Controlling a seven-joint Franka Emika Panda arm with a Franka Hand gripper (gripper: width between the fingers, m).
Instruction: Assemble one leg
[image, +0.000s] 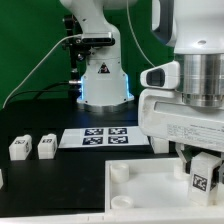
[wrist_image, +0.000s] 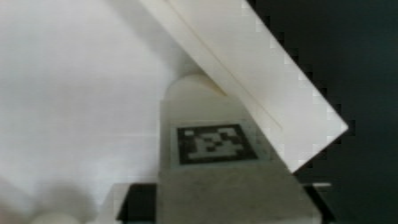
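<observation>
At the far left of the exterior view, two spare legs (image: 19, 148) (image: 46, 146) stand side by side on the black table (image: 50, 190), each a small white block with a dark tag on its face. Just right of them, a little farther back, lies the marker board (image: 104, 137), flat and white with its four printed tags. Behind it stands the arm's base (image: 103, 82), lit blue at the bottom.

Nearer the camera, the large white tray (image: 145, 190) with raised round corner sockets takes up the lower middle and right of the table.

At the right, the claw (image: 200, 170) hangs over the tray's right part, with the leg (image: 200, 180) between its fingers, tag facing the camera. The wrist view shows the same leg (wrist_image: 214, 150) reaching out from between the two dark fingertips (wrist_image: 139, 200), which press against its sides, so the claw is closed down to the leg's width. The leg's far end lies close against the tray's raised edge (wrist_image: 267, 90); whether they touch I cannot tell.
</observation>
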